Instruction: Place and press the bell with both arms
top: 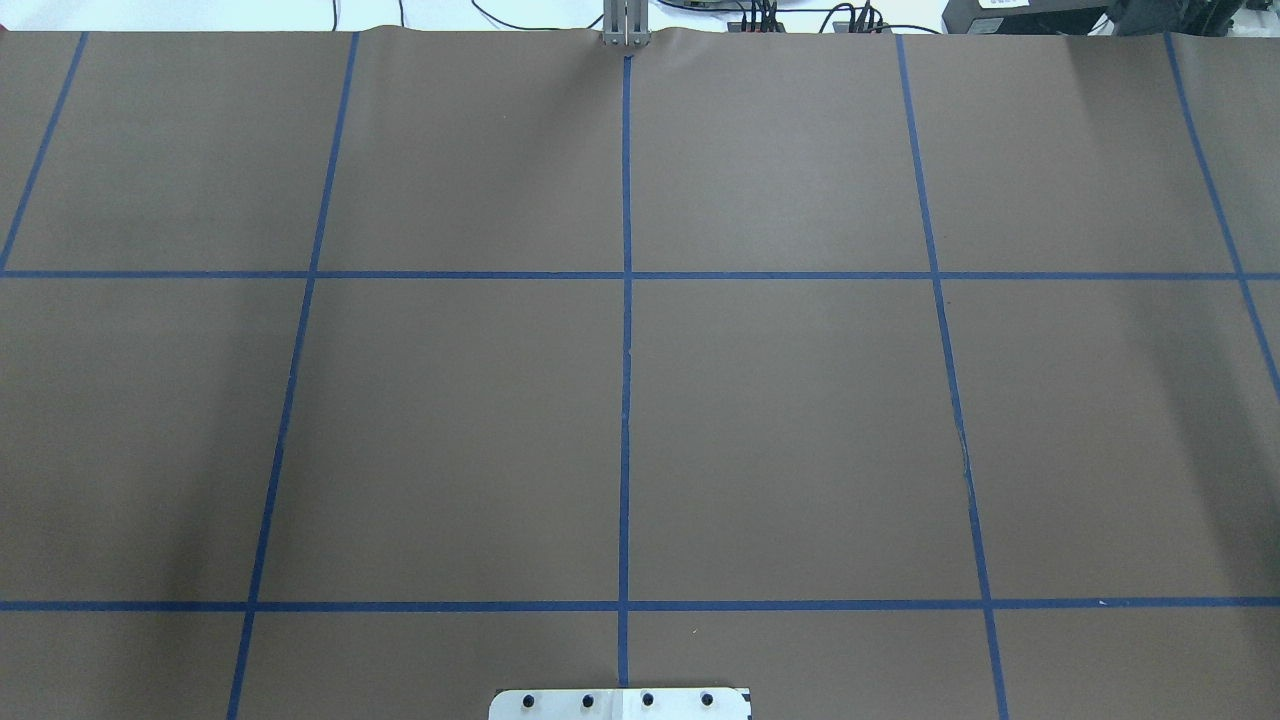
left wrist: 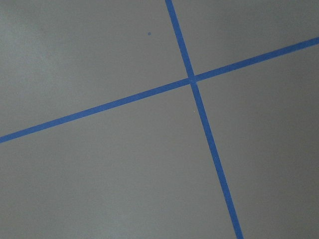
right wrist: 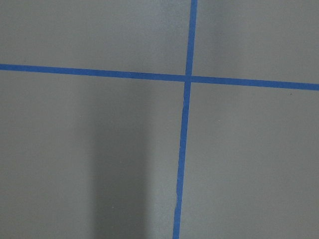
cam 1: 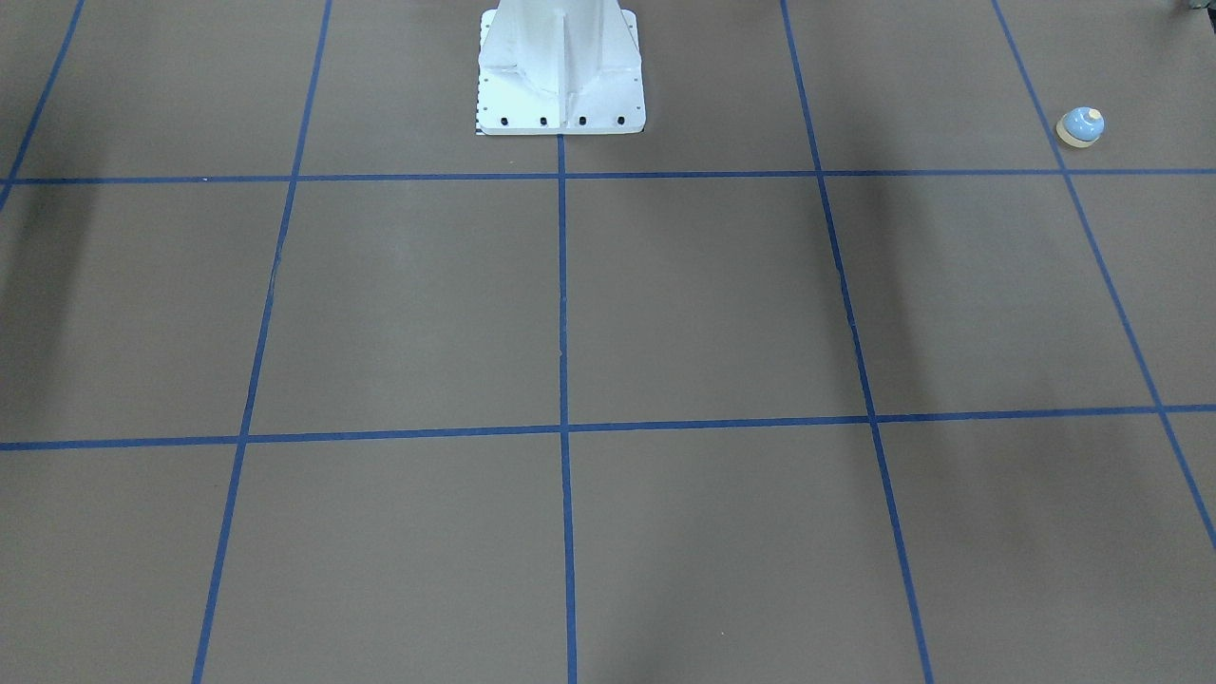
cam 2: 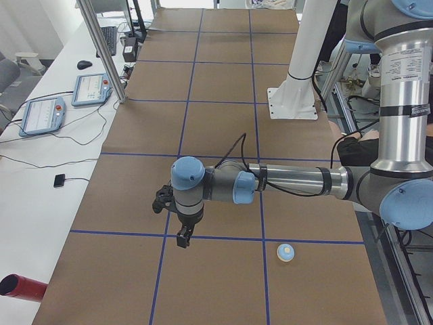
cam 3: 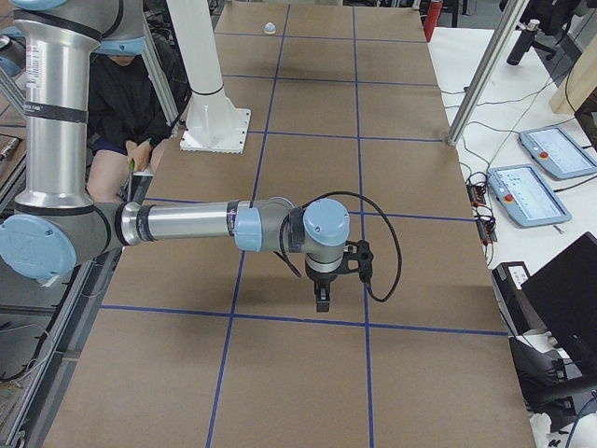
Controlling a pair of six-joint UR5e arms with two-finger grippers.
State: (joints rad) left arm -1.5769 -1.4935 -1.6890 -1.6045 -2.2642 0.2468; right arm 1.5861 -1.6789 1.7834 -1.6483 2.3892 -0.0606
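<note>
The small light-blue bell (cam 1: 1081, 126) with a cream button stands upright on the brown table near the robot's left end, by a blue tape line. It also shows in the exterior left view (cam 2: 285, 252) and far off in the exterior right view (cam 3: 270, 28). My left gripper (cam 2: 183, 238) hangs above the table, apart from the bell and further out from the robot than it. My right gripper (cam 3: 322, 301) hangs over the table's other end. I cannot tell whether either is open. Both wrist views show only bare table and tape crossings.
The white pedestal (cam 1: 560, 76) stands at the robot's edge in the middle. A red cylinder (cam 2: 20, 288) lies on the white bench beside the table's left end. Teach pendants (cam 3: 527, 191) and cables lie on that bench. A person (cam 3: 121, 103) sits behind the robot.
</note>
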